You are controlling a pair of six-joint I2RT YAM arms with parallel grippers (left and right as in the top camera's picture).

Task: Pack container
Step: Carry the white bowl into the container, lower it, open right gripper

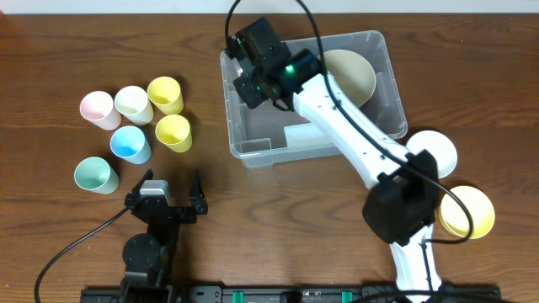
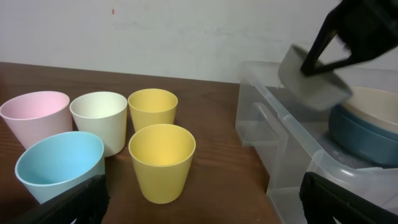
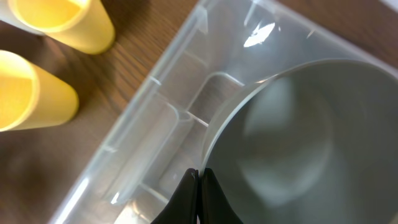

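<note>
One cream bowl (image 2: 376, 106) atop blue bowl (image 2: 354, 140) inside container (image 2: 267, 134).

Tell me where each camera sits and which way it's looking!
Overhead: above the wooden table, looking straight down on the clear rectangular plastic container, six pastel plastic cups, open left gripper, right gripper.
Left wrist: low over the table, facing past the cups toward the container; its black fingers edge the bottom corners.
Right wrist: over the container, looking down at the round grey cup its shut fingers pinch.
Shared: both wrist views show two yellow cups and the container.
</note>
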